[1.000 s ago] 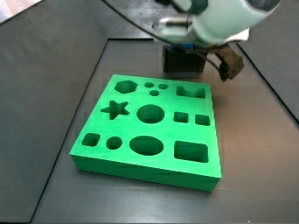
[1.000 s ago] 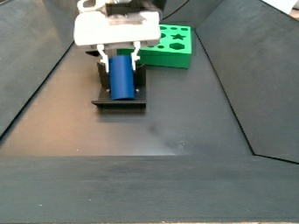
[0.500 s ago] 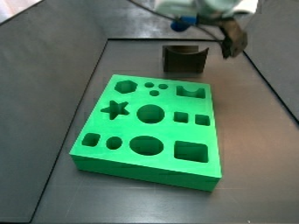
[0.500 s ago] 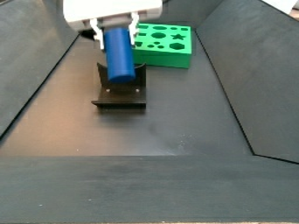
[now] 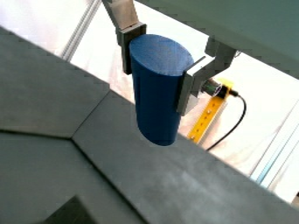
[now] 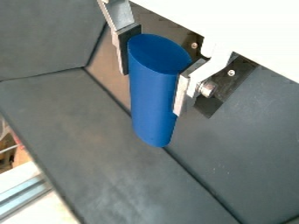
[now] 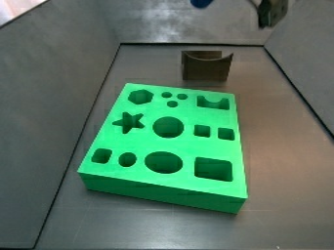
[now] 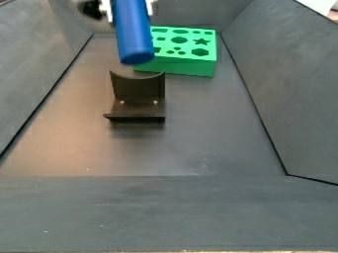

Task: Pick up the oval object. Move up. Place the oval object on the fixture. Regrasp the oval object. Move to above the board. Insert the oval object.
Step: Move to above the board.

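Higher now than before, oval object [image 5: 159, 86] clamped between the gripper [image 5: 163, 68] jaws, above the fixture [image 8: 136, 96].

oval object [image 5: 159, 87]: solid blue
tool [image 5: 169, 72] fingers [image 5: 125, 48]: silver plates
board [image 7: 166, 148]: bright green
fixture [image 7: 205, 66]: dark grey-brown
worktop [image 8: 185, 148]: dark grey, plain

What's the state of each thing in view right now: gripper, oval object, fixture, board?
gripper: shut on the oval object, raised above the fixture.
oval object: held in the air, clear of the fixture, tilted well over.
fixture: on the floor, notch empty.
board: flat on the floor, every cut-out in view empty.
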